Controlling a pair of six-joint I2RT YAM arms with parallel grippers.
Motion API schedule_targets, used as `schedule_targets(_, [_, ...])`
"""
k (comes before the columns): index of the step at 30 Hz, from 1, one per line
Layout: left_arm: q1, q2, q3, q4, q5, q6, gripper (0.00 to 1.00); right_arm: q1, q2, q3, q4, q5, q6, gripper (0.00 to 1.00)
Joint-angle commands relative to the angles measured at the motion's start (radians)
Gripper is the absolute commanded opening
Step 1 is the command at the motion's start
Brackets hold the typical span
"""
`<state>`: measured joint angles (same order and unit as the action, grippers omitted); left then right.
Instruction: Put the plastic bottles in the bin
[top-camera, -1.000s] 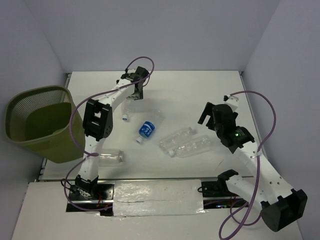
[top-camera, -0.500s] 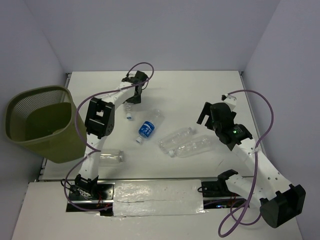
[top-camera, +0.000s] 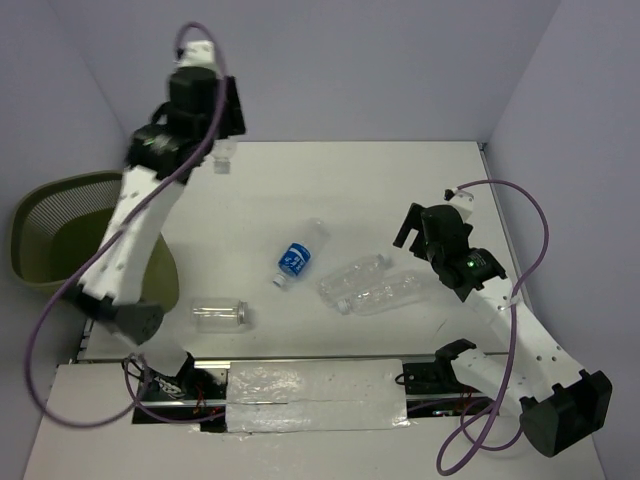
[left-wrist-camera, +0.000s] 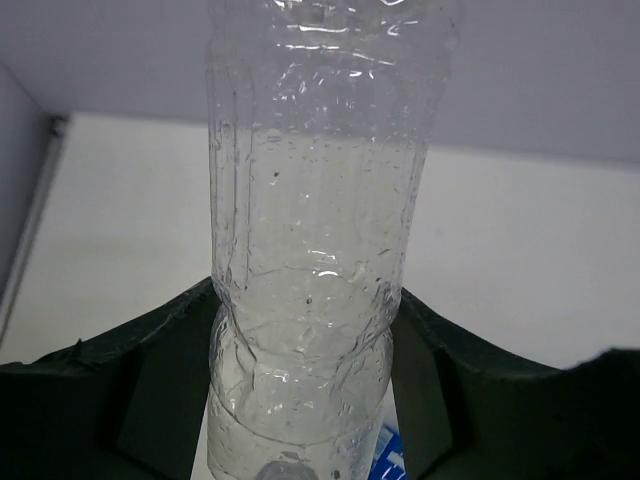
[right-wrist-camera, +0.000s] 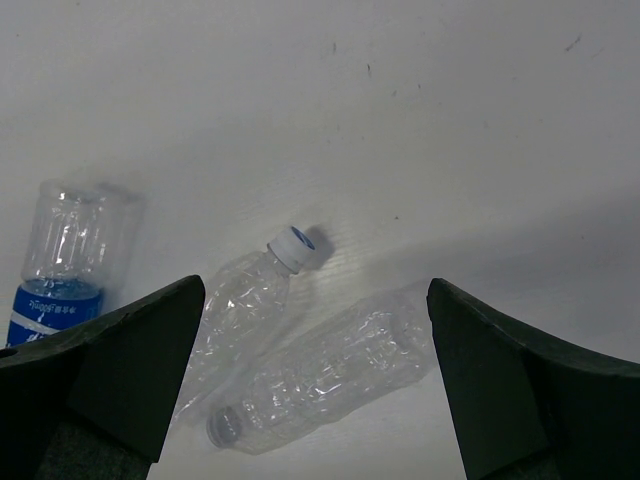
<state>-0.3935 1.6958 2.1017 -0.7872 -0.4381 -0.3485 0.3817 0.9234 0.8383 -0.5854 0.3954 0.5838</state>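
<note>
Lifted high since before, left pincer grips a clear bottle.

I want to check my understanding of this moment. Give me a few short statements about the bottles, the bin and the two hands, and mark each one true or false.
1. The left hand holds a clear bottle. True.
2. The bin stands at the right side of the table. False: it stands at the left edge.
3. The right hand is shut on a ribbed bottle. False: it is open and empty, above the two ribbed bottles, which lie on the table.
4. The blue-label bottle lies on the table. True.
5. The jar-like bottle lies near the left arm's base. True.
</note>
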Motion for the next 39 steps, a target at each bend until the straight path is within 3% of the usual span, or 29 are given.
schedule_targets(1, [0.007,-0.155,0.0,-0.064,-0.173,0.095,0.61,0.0,-0.017,0.013,0.032,-0.018,0.016,1.0])
schedule_targets(3, [0.025,-0.232,-0.041,-0.089,-0.305,0.095,0.62,0.0,-0.011,0.012,0.038,-0.029,0.019,1.0])
schedule_targets(9, [0.171,-0.372,-0.121,-0.211,-0.445,-0.067,0.65,0.002,0.008,0.021,0.044,-0.055,0.011,1.0])
schedule_targets(17, [0.497,-0.535,-0.414,-0.084,-0.358,-0.156,0.67,0.003,0.008,0.019,0.036,-0.061,0.004,1.0])
schedule_targets(22, [0.584,-0.533,-0.48,-0.057,-0.283,-0.196,0.69,0.005,0.009,0.022,0.03,-0.066,0.004,1.0])
schedule_targets(25, [0.597,-0.533,-0.514,-0.049,-0.281,-0.204,0.73,0.003,0.008,0.021,0.029,-0.069,0.001,1.0])
schedule_targets(27, [0.598,-0.541,-0.545,-0.041,-0.269,-0.198,0.97,0.006,0.008,0.021,0.027,-0.067,-0.002,1.0])
schedule_targets(28, [0.598,-0.556,-0.561,-0.032,-0.258,-0.185,0.99,0.003,0.011,0.019,0.029,-0.069,-0.002,1.0])
schedule_targets(33, [0.578,-0.611,-0.549,0.005,-0.143,-0.126,0.99,0.005,0.02,0.01,0.042,-0.089,0.001,1.0])
schedule_targets(36, [0.501,-0.595,-0.453,-0.039,-0.13,-0.096,0.99,0.005,0.032,0.007,0.055,-0.107,0.008,1.0])
schedule_targets(39, [0.325,-0.568,-0.35,-0.116,-0.143,-0.063,0.99,0.006,0.041,0.002,0.065,-0.121,0.024,1.0])
